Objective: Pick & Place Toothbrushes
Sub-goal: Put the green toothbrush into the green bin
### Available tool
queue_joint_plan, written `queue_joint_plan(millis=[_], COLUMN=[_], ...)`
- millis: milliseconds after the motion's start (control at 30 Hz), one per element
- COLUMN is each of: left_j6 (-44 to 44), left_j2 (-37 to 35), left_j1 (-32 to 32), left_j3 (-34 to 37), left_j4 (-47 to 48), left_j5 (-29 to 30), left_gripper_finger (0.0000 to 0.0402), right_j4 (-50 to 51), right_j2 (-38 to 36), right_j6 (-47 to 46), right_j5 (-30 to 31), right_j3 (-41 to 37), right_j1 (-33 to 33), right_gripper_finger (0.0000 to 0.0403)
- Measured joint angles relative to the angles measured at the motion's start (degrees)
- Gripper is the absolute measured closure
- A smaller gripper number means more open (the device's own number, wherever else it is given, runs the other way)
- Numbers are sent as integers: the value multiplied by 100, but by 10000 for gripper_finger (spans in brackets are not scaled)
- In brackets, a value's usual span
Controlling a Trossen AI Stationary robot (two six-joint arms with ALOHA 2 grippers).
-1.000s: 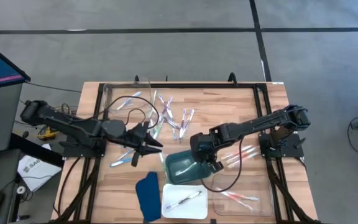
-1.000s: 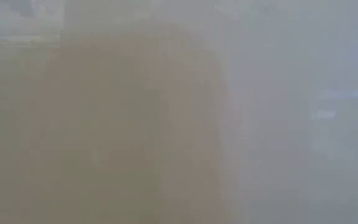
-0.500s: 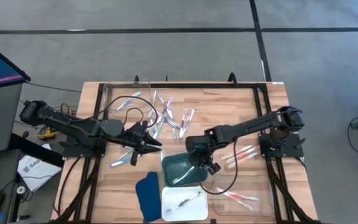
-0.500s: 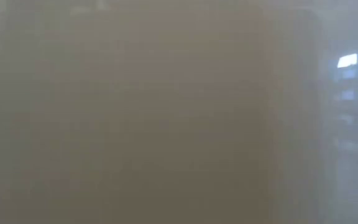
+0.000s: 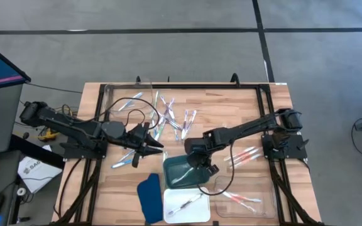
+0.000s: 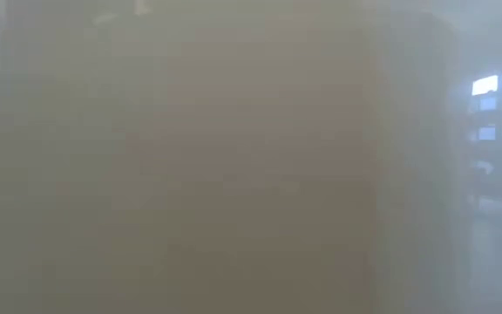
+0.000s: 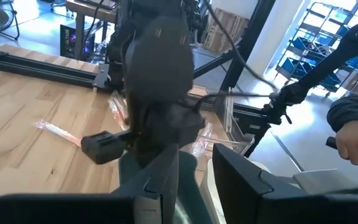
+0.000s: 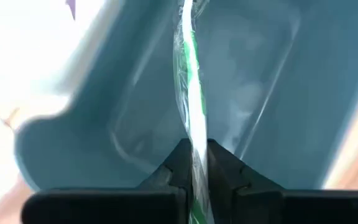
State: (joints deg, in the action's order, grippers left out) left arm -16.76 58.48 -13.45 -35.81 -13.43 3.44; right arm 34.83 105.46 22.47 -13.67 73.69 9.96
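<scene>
A green toothbrush (image 8: 191,93) is pinched between the right gripper (image 8: 194,163) jaws, its long axis running straight out from them over the teal tray (image 8: 303,93). Farther left, the left gripper (image 5: 148,142) is seemingly held part-closed above loose toothbrushes (image 5: 175,119) on the counter (image 5: 231,107).

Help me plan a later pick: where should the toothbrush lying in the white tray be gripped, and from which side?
Probably mid-handle, coming from straight above and closing across it. The toothbrush lies flat and diagonal, alone in the white tray, its middle clear of the walls.
</scene>
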Motion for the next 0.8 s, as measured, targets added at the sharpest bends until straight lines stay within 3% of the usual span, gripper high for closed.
queue_joint_plan(millis=[533, 800], left_j6=[20, 20], left_j2=[0, 0], left_j1=[0, 0], left_j3=[0, 0], left_j4=[-13, -13], left_j5=[-20, -17], left_gripper_finger=[307, 307], right_j4=[-96, -126], right_j2=[-16, -16], right_j6=[-358, -558], right_j5=[-1, 0], right_j3=[-7, -7], right_j1=[-35, -37], right_gripper_finger=[374, 334])
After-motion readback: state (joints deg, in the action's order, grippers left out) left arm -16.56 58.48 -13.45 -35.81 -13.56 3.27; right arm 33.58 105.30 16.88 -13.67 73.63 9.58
